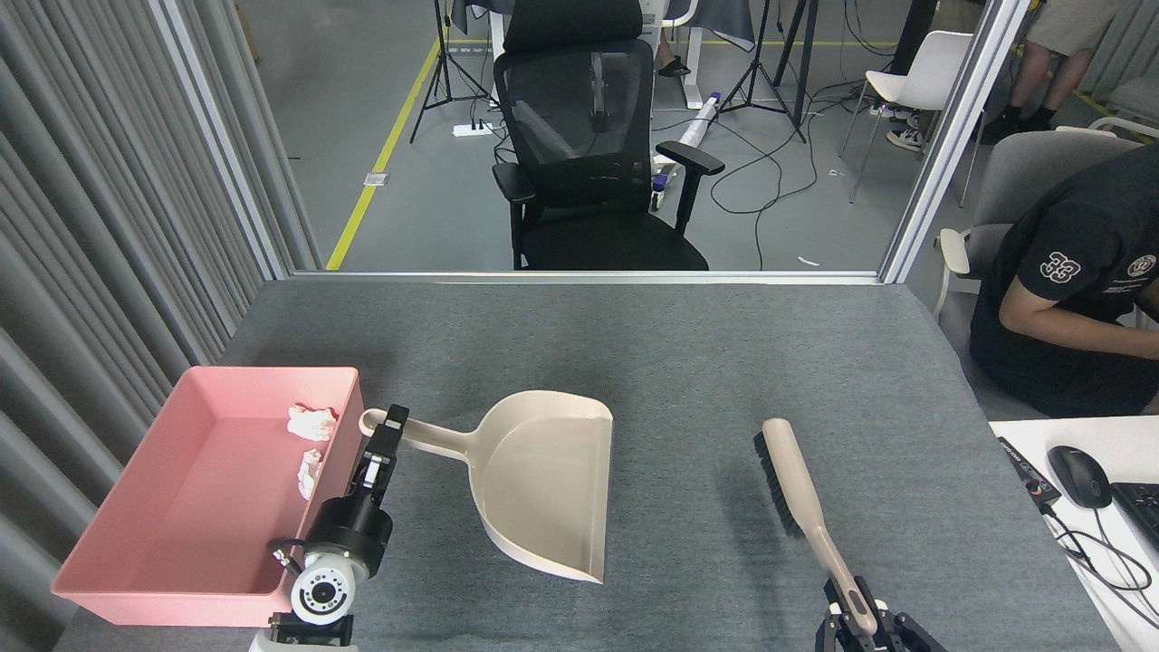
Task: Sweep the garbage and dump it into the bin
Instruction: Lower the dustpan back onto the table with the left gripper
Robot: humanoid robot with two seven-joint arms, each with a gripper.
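Left pincer (387,433) clamped on dustpan (543,480) handle beside pink bin (195,593), right pincer (860,620) gripping brush (797,493)

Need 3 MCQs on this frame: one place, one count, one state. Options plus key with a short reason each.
1. Where is the dustpan?
A. Inside the pink bin
B. Over the grey table, right of the bin
C. On the office chair

2. How many paper wads are in the bin?
A. None
B. Two
C. Five

3. What is the right gripper doing?
A. Shut on the brush handle
B. Open and empty
C. Shut on the dustpan

Answers:
1. B: the dustpan shows over the grey table, right of the bin, its handle in the left gripper.
2. B: two white paper wads lie by the bin's right wall.
3. A: the brush handle runs down into the right gripper at the bottom edge.
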